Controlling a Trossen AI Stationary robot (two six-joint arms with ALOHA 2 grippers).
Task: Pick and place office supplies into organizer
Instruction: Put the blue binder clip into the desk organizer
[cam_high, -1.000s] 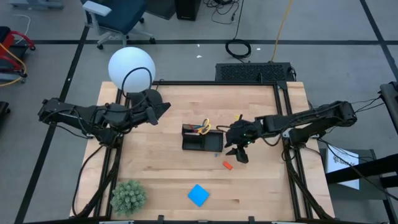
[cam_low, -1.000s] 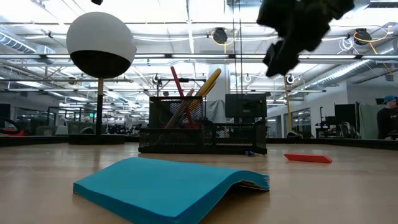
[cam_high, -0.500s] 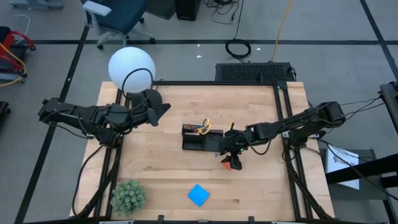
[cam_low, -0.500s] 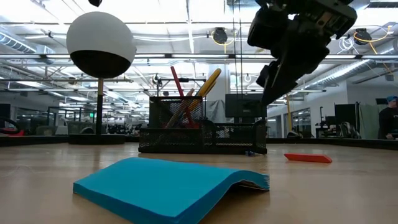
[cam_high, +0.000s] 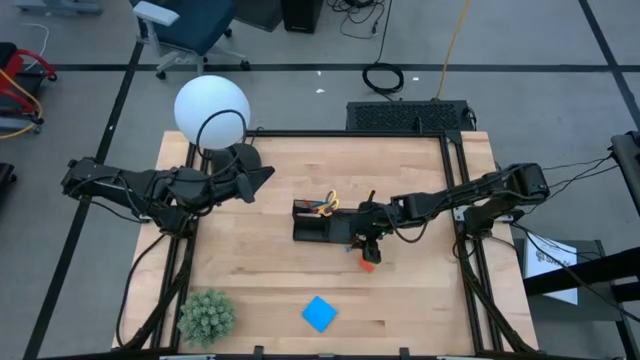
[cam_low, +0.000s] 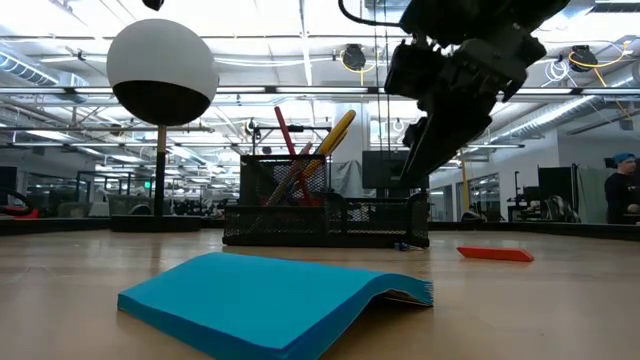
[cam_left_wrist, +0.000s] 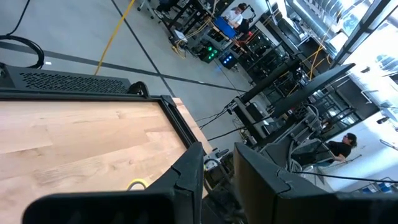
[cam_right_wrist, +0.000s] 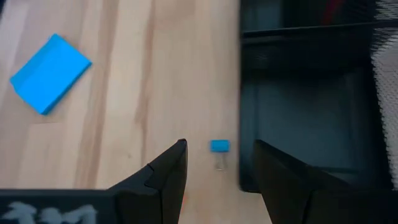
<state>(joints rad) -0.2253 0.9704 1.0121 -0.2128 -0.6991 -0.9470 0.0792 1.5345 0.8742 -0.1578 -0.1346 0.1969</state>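
The black mesh organizer (cam_high: 322, 226) (cam_low: 325, 215) stands mid-table. Yellow-handled scissors (cam_low: 336, 131) and pens (cam_low: 284, 140) stick up out of its tall compartment. My right gripper (cam_high: 364, 250) (cam_right_wrist: 217, 154) hangs open just off the organizer's right end, slanting down. Its fingertips hover above a small blue piece (cam_right_wrist: 219, 146) lying on the wood by the organizer wall (cam_right_wrist: 311, 93). An orange-red eraser (cam_high: 367, 265) (cam_low: 495, 254) lies flat close by. The blue note pad (cam_high: 319, 313) (cam_right_wrist: 50, 71) lies near the front edge. My left gripper (cam_high: 264, 175) (cam_left_wrist: 219, 177) waits open at the far left, raised.
A white globe lamp (cam_high: 211, 110) (cam_low: 162, 72) stands at the far left corner, right by my left arm. A green spiky plant (cam_high: 207, 315) sits at the near left corner. Bare wood lies between the note pad and the organizer. A person (cam_low: 622, 190) stands in the room beyond.
My right gripper has come down and moved toward the table's left, closing in on the organizer's right end and the eraser, tipping a little more downward. Its fingers have kept the same gap. Nothing on the table has shifted.
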